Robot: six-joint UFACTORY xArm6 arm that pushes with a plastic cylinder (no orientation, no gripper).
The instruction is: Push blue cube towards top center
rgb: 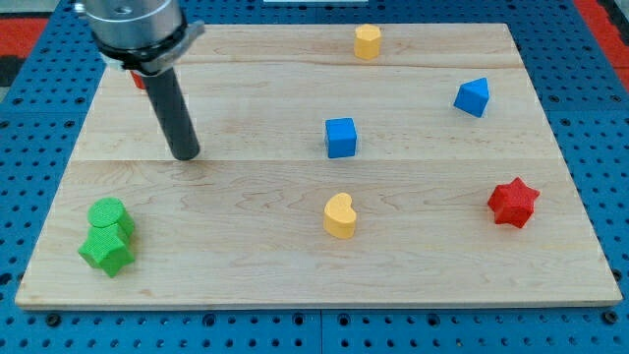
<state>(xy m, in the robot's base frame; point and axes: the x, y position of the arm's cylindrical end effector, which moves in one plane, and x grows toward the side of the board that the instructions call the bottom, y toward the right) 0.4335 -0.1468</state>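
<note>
Nearest the view's bottom, the wooden board (295,280) lies on a blue pegboard table (29,128), with two green blocks (108,236) touching at its lower left. Well to the right of them come a yellow heart block (340,215) and a red star block (513,203). Squarely at mid-board sits the blue cube (341,137), no long axis, bare wood all round. Above it a yellow block (368,41) stands by the top edge; a blue wedge-like block (473,96) sits right. My tip (185,154) rests well left of the cube; it has no jaws. A red block (140,81) peeks behind the rod.

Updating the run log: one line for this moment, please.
tip: left of blue cube, apart | cube: board centre | push: not begun
</note>
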